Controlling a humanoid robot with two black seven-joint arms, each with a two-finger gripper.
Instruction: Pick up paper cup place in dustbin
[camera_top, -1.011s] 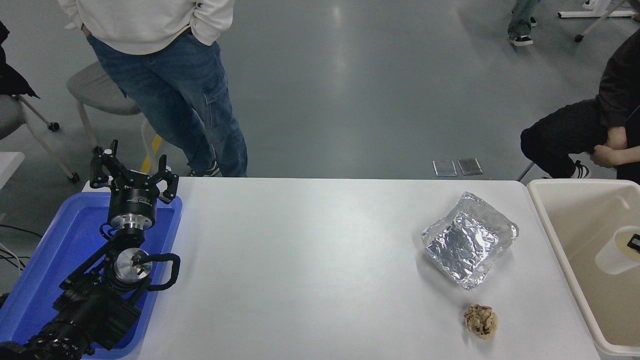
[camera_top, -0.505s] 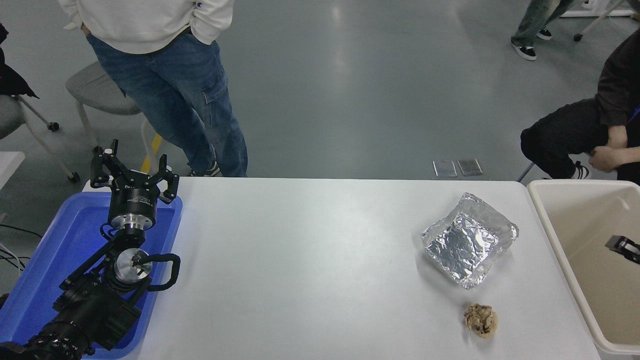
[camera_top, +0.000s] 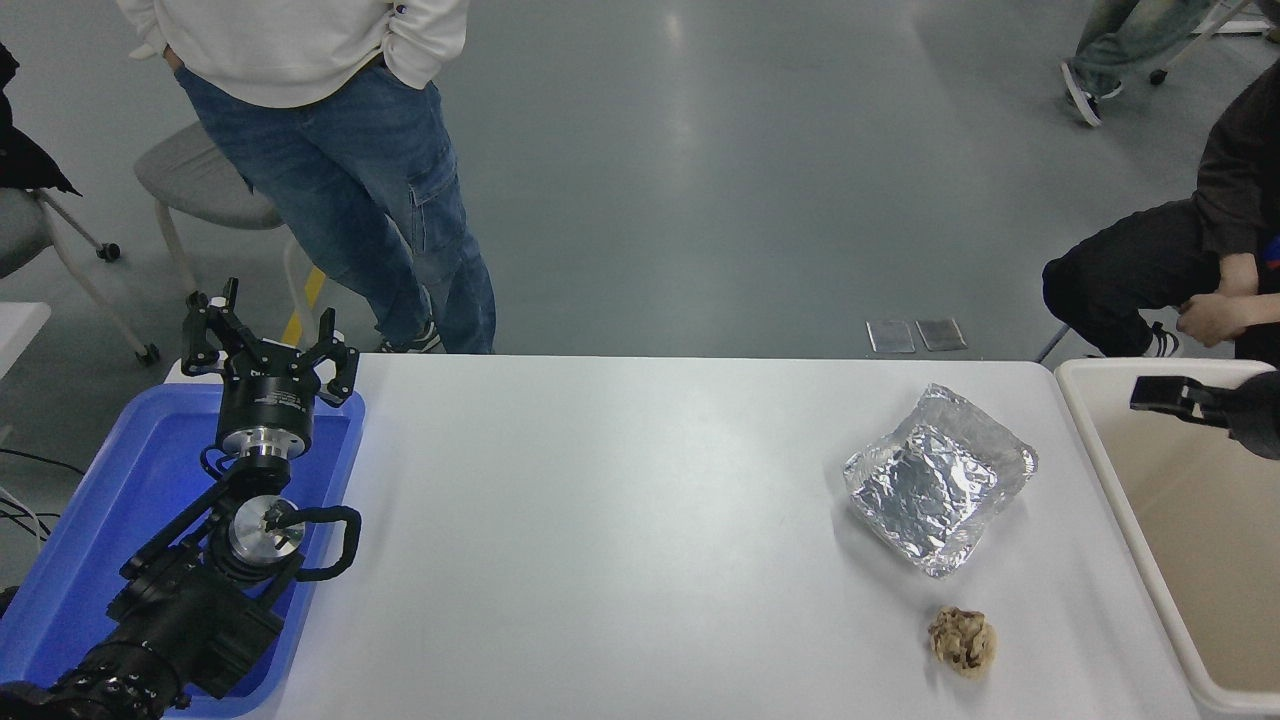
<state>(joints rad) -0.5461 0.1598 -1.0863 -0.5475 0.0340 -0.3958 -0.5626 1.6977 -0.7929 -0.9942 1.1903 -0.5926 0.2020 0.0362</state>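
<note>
The right gripper (camera_top: 1165, 396) hung over the dustbin (camera_top: 1095, 455) at three o'clock; it was empty, but whether it was open or closed could not be told. The left gripper (camera_top: 268, 345), spread, sat parked at nine o'clock.

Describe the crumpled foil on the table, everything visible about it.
The foil sheet is silver, shiny and heavily wrinkled, folded into a rough, shallow square with raised, crinkled edges and a flatter creased middle. It lies turned diamond-wise on the white table, at its right part, resting on the tabletop alone. Nothing else touches it: the small brown crumpled ball lies apart on its near side, and the beige dustbin stands apart to its right.
</note>
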